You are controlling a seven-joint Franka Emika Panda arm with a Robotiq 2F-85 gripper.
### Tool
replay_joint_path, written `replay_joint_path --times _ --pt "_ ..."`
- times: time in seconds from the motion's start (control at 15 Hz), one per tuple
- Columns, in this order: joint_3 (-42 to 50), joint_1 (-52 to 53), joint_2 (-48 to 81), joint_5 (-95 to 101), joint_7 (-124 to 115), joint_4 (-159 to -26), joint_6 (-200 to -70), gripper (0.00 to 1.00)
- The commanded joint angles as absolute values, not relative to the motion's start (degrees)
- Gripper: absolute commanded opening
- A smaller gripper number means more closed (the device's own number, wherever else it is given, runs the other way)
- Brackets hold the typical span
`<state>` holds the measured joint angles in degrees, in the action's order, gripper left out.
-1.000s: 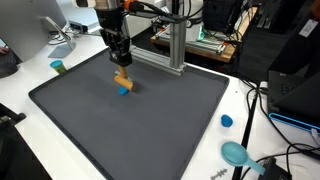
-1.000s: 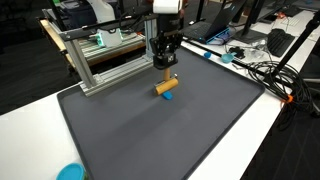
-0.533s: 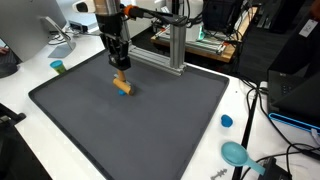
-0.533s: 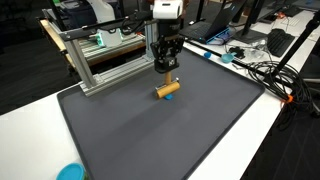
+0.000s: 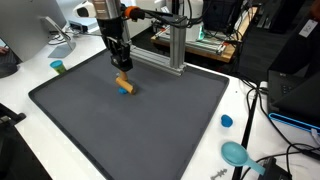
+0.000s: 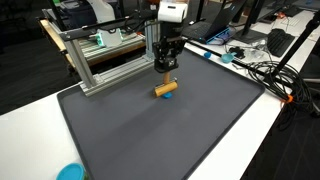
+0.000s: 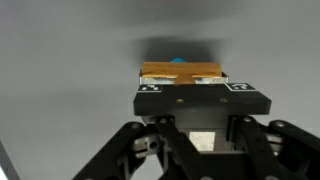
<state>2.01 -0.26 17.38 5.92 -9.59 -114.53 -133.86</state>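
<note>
End effector pinching a short wooden cylinder: smooth tan grain, a separate blue lump below. Matte dark-grey mat underneath, flat and rectangular.

I work in a lab. An aluminium-profile frame stands behind my dark mat, with tangled cables and a monitor close by.
</note>
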Motion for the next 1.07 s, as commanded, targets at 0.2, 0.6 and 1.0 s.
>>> replay_joint_path --times 0.2,0.6,1.0 --pt "2.83 0.66 22.66 6.83 -10.94 -110.92 -129.35 0.22" --pt "2.18 -0.08 22.59 4.93 -9.50 -111.65 -136.84 0.22" --pt "1.95 -0.47 23.11 3.95 -8.89 -112.13 -140.60 0.22"
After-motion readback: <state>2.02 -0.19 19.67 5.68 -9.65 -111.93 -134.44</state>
